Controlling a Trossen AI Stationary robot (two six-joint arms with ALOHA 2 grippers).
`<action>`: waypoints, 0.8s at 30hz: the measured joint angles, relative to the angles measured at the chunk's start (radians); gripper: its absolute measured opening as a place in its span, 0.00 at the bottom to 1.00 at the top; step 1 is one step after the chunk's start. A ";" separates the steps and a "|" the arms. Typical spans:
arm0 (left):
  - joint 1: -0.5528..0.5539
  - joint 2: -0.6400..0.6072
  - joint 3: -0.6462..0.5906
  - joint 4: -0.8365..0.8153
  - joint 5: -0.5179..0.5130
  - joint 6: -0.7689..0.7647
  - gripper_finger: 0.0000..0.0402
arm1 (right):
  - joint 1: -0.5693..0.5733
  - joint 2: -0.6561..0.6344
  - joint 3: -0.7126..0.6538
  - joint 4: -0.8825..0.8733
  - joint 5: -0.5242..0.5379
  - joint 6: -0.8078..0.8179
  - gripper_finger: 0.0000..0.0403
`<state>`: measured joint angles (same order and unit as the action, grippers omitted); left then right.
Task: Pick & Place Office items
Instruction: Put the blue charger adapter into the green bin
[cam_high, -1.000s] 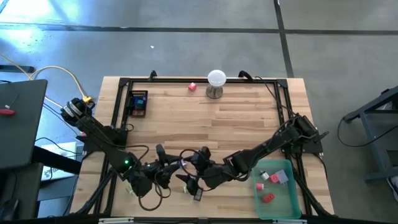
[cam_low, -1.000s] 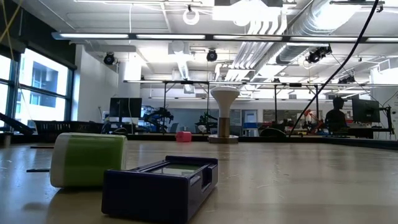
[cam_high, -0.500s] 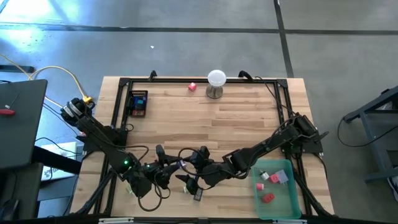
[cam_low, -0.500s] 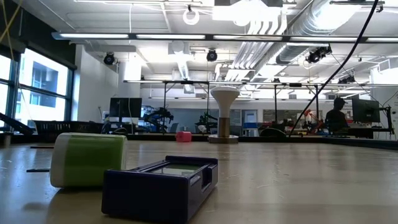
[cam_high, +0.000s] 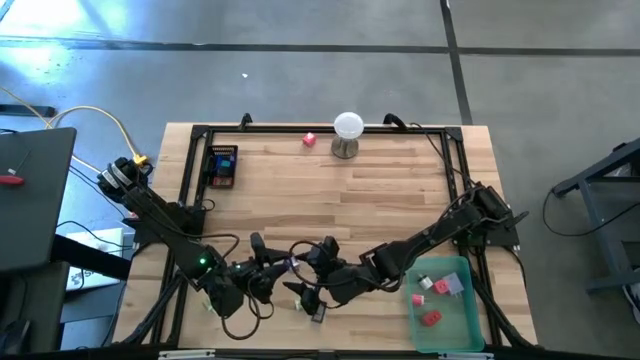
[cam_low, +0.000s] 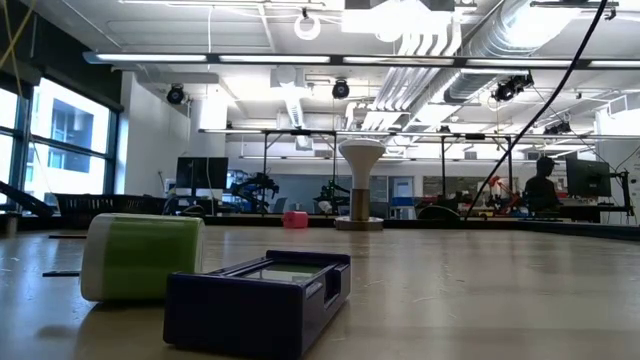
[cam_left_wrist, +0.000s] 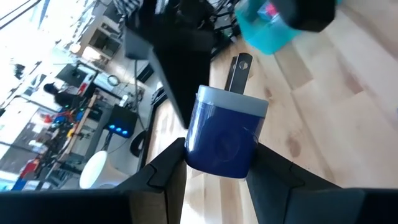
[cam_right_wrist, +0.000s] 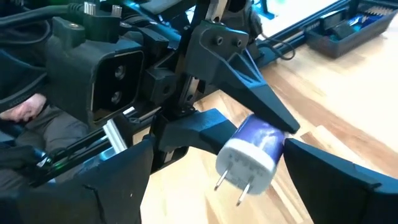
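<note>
From above, the wooden table (cam_high: 330, 200) has a white ball on a stand (cam_high: 347, 133) near its far edge. A small pink piece (cam_high: 309, 140) sits just beside the ball. A dark box with coloured bits (cam_high: 222, 166) lies further along toward the left arm's side. Both arms meet at the near edge, far from the ball. The left gripper (cam_high: 283, 270) and the right gripper (cam_high: 310, 282) are almost touching there. A clear green tray (cam_high: 463, 325) sits at the near corner on the right arm's side, with red and pink pieces (cam_high: 430, 300) in it.

From table height, the ball's stand (cam_low: 360, 190) is far back, with the pink piece (cam_low: 295, 219) beside it. A green block (cam_low: 140, 257) and a dark purple tray (cam_low: 262, 298) lie close to the camera, touching.

The left wrist view shows the left gripper (cam_left_wrist: 217, 165) squeezing a blue plug (cam_left_wrist: 222, 134) between its two fingers. The plug's metal prongs (cam_left_wrist: 239, 71) point away from the wrist.

The right wrist view shows the same blue plug (cam_right_wrist: 252, 152) in the left arm's fingers. The right gripper (cam_right_wrist: 214, 180) is spread wide, one finger on each side of the plug, not touching it.
</note>
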<state>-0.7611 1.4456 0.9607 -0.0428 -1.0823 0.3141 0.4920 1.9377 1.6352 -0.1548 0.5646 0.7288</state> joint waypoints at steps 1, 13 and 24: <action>0.000 0.000 0.000 0.001 -0.007 0.000 0.32 | 0.001 0.000 0.000 -0.002 0.012 0.002 0.86; 0.003 0.000 0.000 0.000 -0.051 -0.004 0.32 | -0.012 0.003 0.000 -0.014 0.060 0.035 0.84; 0.010 0.000 0.000 0.040 -0.069 0.011 0.32 | -0.035 0.036 -0.002 0.011 0.060 0.004 0.69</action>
<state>-0.7516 1.4456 0.9607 -0.0029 -1.1511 0.3247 0.4568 1.9736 1.6337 -0.1435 0.6248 0.7330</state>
